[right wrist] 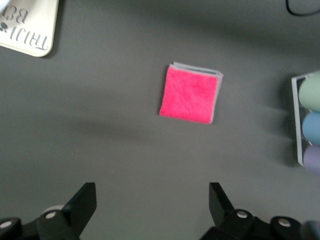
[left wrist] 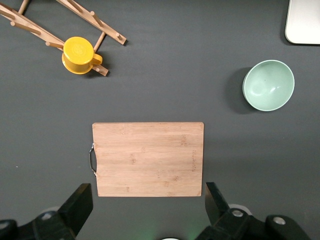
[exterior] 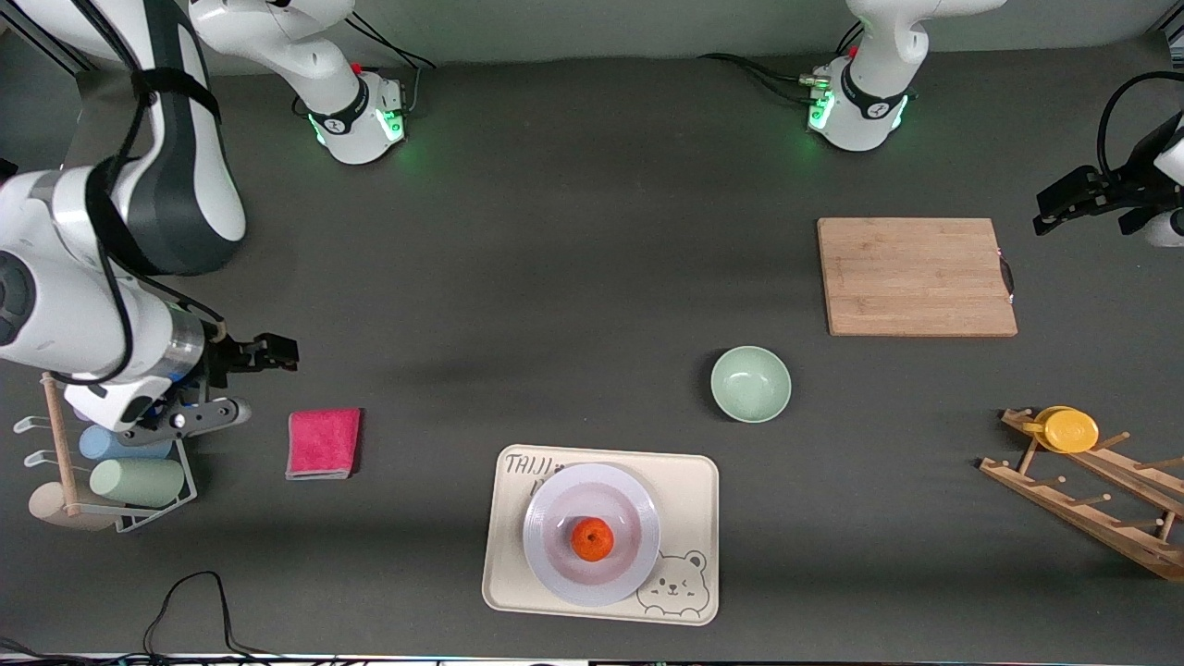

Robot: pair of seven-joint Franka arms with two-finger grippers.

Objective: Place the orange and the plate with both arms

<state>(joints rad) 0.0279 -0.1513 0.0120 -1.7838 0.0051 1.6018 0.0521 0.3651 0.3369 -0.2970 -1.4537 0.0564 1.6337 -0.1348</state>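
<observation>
The orange (exterior: 592, 539) sits in the middle of the pale lavender plate (exterior: 548, 564). The plate rests on the cream bear-printed tray (exterior: 689, 481) near the front edge of the table. My right gripper (exterior: 252, 381) is open and empty, up over the table beside the pink cloth at the right arm's end; it also shows in the right wrist view (right wrist: 151, 205). My left gripper (exterior: 1064, 205) is open and empty, up over the table beside the cutting board at the left arm's end; it also shows in the left wrist view (left wrist: 148, 205). Neither wrist view shows the orange.
A wooden cutting board (exterior: 916, 276) (left wrist: 148, 158) and a mint-green bowl (exterior: 750, 383) (left wrist: 268, 85) lie toward the left arm's end. A wooden rack (exterior: 1091, 490) holds a yellow cup (exterior: 1068, 429) (left wrist: 79, 55). The pink cloth (exterior: 323, 442) (right wrist: 190, 95) and a holder of cups (exterior: 139, 481) lie toward the right arm's end.
</observation>
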